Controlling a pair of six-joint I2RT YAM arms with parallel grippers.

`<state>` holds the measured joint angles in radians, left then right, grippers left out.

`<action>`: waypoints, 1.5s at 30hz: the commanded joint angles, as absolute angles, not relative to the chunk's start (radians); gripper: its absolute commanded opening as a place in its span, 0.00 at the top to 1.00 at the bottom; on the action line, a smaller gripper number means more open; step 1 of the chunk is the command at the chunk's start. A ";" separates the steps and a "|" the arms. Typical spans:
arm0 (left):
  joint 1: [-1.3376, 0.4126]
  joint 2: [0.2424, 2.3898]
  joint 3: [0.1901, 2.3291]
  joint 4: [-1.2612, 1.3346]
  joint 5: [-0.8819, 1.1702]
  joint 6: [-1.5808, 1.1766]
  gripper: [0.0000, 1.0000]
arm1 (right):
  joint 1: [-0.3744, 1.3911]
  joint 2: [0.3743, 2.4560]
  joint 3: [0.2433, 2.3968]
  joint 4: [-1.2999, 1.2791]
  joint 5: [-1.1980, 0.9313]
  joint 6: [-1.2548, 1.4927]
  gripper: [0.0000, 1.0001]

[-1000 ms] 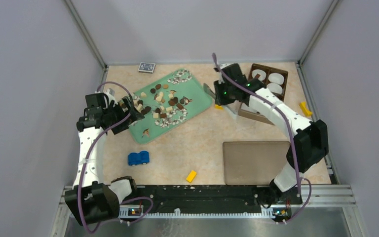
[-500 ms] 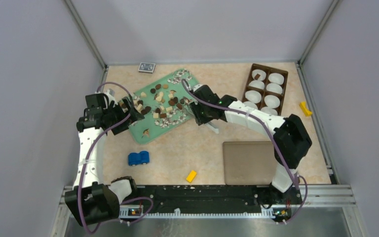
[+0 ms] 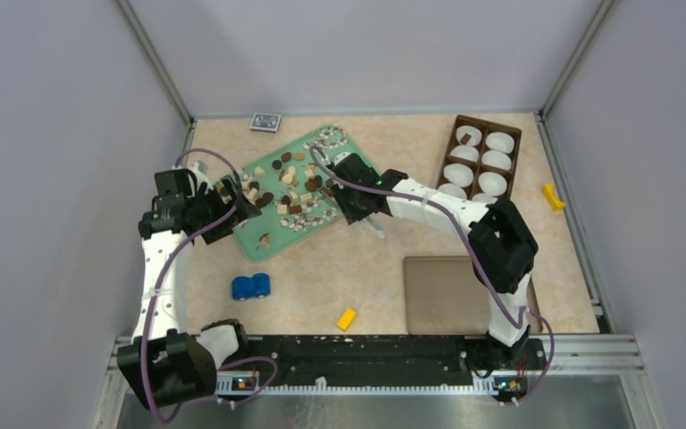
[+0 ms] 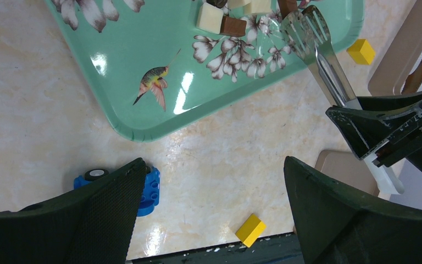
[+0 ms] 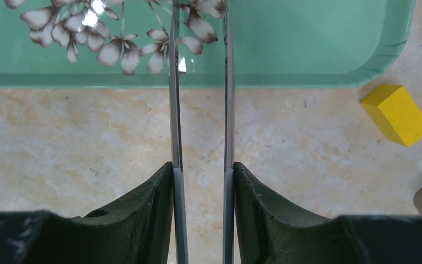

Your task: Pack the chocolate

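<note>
The chocolate is many small dark, light brown and cream pieces on a green flowered tray. A few pieces show at the top of the left wrist view. My right gripper is at the tray's near right edge, shut on metal tweezers. The tweezers' tips reach over the tray rim beside the pieces. My left gripper is open and empty at the tray's left end, jaws wide apart. The brown box with white cups stands at the back right.
The tan lid lies front right. A blue toy car and a yellow block lie in front of the tray. Another yellow block is by the tray's corner and one at the right. A card box is at the back.
My right arm has swung left from the brown box to the tray's right edge, carrying the tweezers. The left arm has not moved.
</note>
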<state>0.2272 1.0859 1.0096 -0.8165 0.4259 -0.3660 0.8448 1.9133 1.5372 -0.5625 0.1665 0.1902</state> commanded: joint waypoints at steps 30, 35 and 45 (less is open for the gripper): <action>0.224 1.058 1.010 -0.805 0.425 -0.348 0.01 | 0.730 1.605 1.492 -0.565 0.223 0.236 0.86; 0.223 1.052 1.012 -0.806 0.426 -0.348 0.01 | 0.518 1.487 1.416 -0.576 0.217 0.266 0.86; 0.222 1.051 1.016 -0.808 0.437 -0.353 0.01 | 0.186 1.539 1.424 -0.609 0.155 0.267 0.85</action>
